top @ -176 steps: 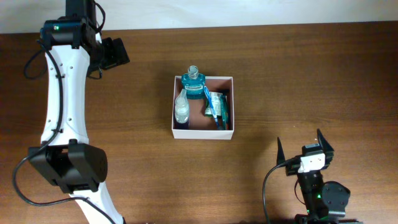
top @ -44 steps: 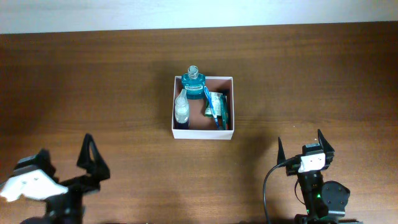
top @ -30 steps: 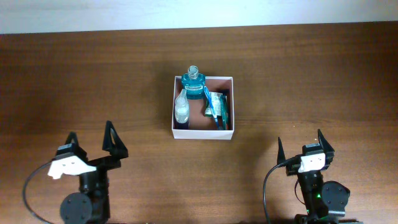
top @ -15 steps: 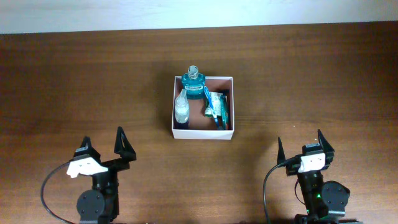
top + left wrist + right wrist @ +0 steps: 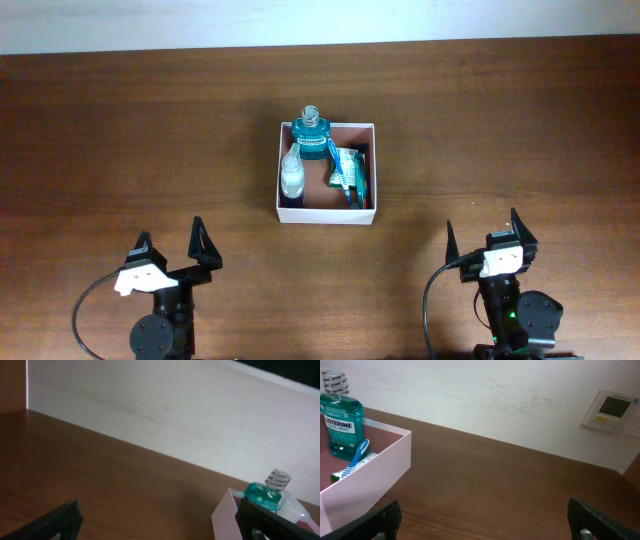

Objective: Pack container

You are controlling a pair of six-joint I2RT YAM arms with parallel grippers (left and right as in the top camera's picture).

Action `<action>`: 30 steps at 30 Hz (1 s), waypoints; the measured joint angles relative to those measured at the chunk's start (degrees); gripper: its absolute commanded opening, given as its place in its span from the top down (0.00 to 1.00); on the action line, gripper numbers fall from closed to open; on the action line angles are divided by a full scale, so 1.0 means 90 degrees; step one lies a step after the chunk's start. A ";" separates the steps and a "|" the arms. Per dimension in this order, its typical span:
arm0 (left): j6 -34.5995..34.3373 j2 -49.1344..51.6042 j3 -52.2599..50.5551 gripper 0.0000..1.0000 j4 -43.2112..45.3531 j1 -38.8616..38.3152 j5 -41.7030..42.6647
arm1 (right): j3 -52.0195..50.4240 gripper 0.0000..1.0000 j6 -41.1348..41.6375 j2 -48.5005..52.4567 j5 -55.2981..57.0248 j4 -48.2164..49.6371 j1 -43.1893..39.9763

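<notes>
The container [image 5: 326,213] is a square white box with a reddish-brown inside, at the table's middle. It holds a teal mouthwash bottle [image 5: 312,137], a clear bottle [image 5: 291,174], a blue toothbrush [image 5: 342,172] and a green packet [image 5: 351,164]. It also shows in the left wrist view [image 5: 223,515] and the right wrist view [image 5: 375,472]. My left gripper [image 5: 172,246] is open and empty at the front left, well away from the container. My right gripper [image 5: 485,236] is open and empty at the front right.
The brown wooden table [image 5: 480,120] runs back to a pale wall [image 5: 320,20]. A small white wall panel [image 5: 612,411] hangs on the wall at the right.
My left arm has drawn back from the far left of the table to the front left edge and is still moving there, gripper open. The right arm and the container have not moved.
</notes>
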 measured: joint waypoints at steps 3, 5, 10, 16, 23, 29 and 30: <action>0.0000 -0.0010 0.0000 0.01 -0.0206 0.0000 0.0002 | 0.0000 0.02 0.0002 0.0000 0.0000 0.0000 0.0000; 0.0005 -0.0012 0.0000 0.01 -0.0325 0.0000 0.0002 | 0.0000 0.02 0.0005 0.0000 0.0000 0.0000 0.0000; 0.0534 -0.0012 0.0000 0.01 -0.0435 0.0000 0.0036 | 0.0000 0.01 0.0002 0.0000 0.0000 0.0000 0.0000; 0.1870 -0.0012 0.0000 0.01 -0.0493 0.0002 0.0364 | 0.0000 0.02 0.0002 0.0000 0.0000 0.0000 0.0000; 0.2635 -0.0012 0.0000 0.00 -0.0561 0.0160 0.0525 | 0.0000 0.01 0.0000 0.0000 0.0000 0.0000 0.0000; 0.2778 -0.0012 0.0000 0.01 -0.0561 0.0175 0.0534 | 0.0000 0.01 0.0002 0.0000 0.0000 0.0000 0.0000; 0.2793 -0.0012 0.0000 0.01 -0.0563 0.0175 0.0539 | 0.0000 0.01 0.0002 0.0000 0.0000 0.0000 0.0000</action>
